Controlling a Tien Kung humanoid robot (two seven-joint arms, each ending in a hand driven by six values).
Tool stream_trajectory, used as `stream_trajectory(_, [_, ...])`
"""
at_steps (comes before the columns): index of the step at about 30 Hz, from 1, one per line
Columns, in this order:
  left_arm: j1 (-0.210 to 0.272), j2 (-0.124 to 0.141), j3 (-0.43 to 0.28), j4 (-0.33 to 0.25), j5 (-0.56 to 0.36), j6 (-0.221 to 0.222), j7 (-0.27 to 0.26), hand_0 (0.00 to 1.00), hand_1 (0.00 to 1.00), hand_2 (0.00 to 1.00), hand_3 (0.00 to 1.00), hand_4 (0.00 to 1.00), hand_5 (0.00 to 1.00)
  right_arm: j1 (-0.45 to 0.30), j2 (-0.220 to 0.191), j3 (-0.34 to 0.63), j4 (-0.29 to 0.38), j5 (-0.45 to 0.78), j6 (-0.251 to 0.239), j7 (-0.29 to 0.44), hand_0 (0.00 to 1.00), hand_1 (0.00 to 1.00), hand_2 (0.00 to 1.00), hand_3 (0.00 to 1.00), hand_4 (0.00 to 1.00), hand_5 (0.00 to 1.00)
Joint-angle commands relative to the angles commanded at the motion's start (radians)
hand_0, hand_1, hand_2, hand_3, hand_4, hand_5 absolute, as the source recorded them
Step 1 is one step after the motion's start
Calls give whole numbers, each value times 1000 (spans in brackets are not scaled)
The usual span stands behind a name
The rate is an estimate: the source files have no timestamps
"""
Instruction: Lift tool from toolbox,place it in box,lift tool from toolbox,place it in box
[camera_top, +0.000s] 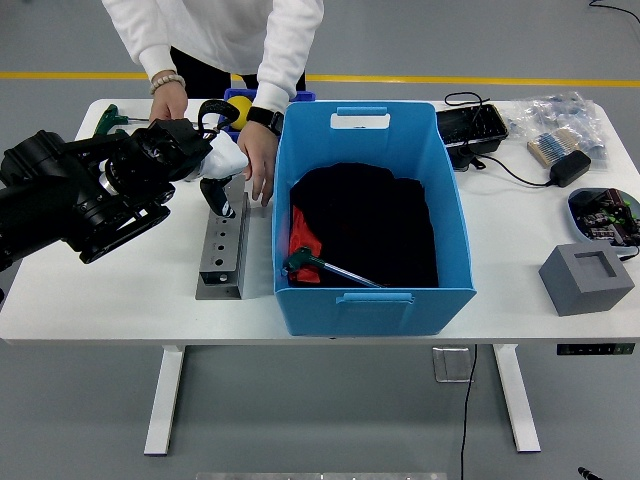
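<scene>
One black left hand has its fingers over the grey toolbox. Just beside it, the blue box holds a green-handled tool. A person's hand rests on the toolbox's far end.

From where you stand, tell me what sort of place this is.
Probably a robotics lab or workshop. A yellow floor line runs behind the white table, which holds a grey tool block, a blue box and bagged parts with a power adapter.
</scene>
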Motion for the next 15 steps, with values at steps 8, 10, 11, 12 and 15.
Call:
stream_trajectory(8, [3, 1, 2, 0, 3, 2, -8, 596, 338, 287, 282, 841, 716, -3, 0, 2, 1, -6, 0, 0, 679, 641, 706, 572, 780, 728])
stream_trajectory(10, [4, 2, 2, 1, 2, 2, -9, 564, 289, 251, 261, 850, 680, -4, 0, 3, 1, -6, 0, 0, 682, 641, 706, 572, 781, 728])
stream_trajectory(11, [5, 2, 2, 1, 2, 2, -10, 564, 289, 251, 261, 850, 680, -4, 0, 2, 1, -6, 0, 0, 682, 641, 706, 572, 781, 728])
stream_trajectory(12, [6, 3, 2, 2, 4, 3, -13, 564, 289, 251, 261, 850, 680, -4, 0, 3, 1, -6, 0, 0, 682, 641, 706, 572, 781, 728])
stream_trajectory(15, [7, 4, 2, 3, 7, 5, -18, 457, 251, 222, 241, 864, 596, -5, 0, 3, 1, -6, 0, 0, 682, 641, 706, 573, 780, 728])
